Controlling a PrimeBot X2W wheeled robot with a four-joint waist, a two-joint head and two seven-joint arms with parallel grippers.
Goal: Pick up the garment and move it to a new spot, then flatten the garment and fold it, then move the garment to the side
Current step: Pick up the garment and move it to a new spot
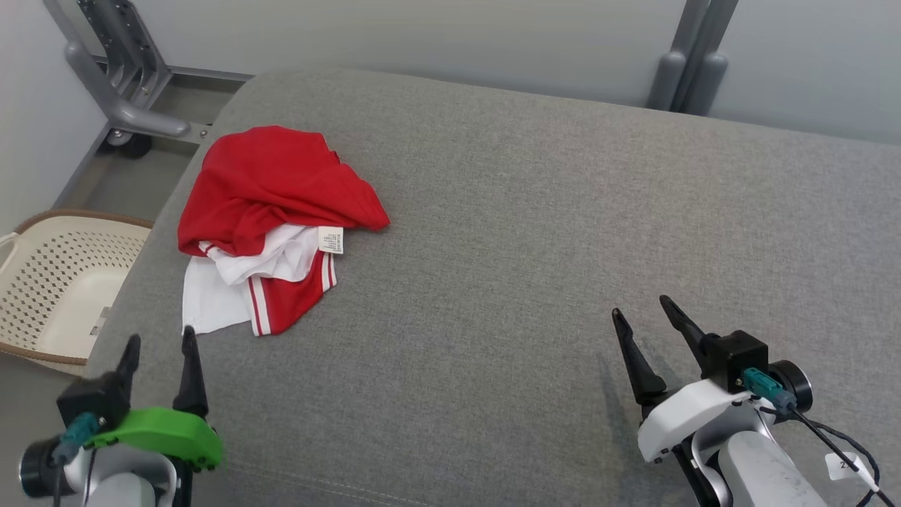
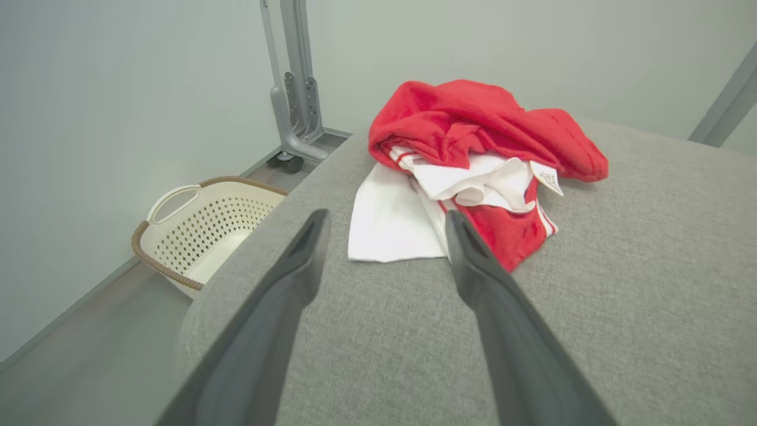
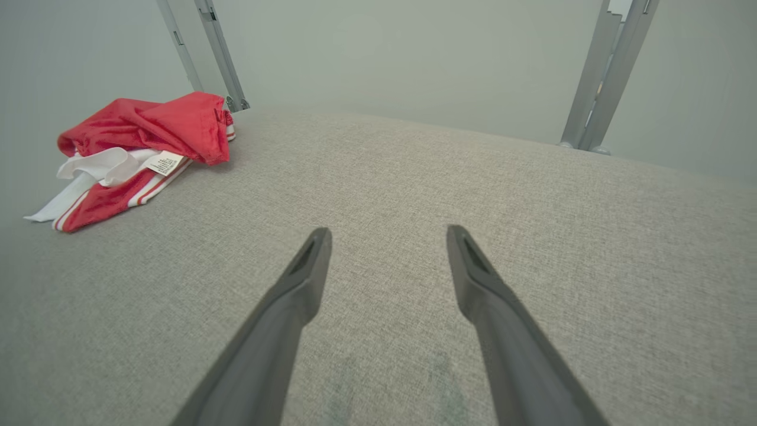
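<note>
The garment [image 1: 271,218] is a crumpled red and white piece with a small white label, lying bunched near the left edge of the grey padded surface [image 1: 535,232]. My left gripper [image 1: 160,343] stands open just in front of its near white corner, nothing between the fingers. From the left wrist the garment [image 2: 473,160] lies right ahead of the open fingertips [image 2: 316,228]. My right gripper [image 1: 642,313] is open at the lower right, far from the cloth. In the right wrist view the garment [image 3: 139,148] sits at the far left, well beyond the gripper [image 3: 387,236].
A cream perforated laundry basket [image 1: 53,282] stands on the floor to the left of the surface, also seen as the basket [image 2: 201,234] from the left wrist. Grey metal frame legs [image 1: 130,77] rise behind the surface at left and at right [image 1: 693,63].
</note>
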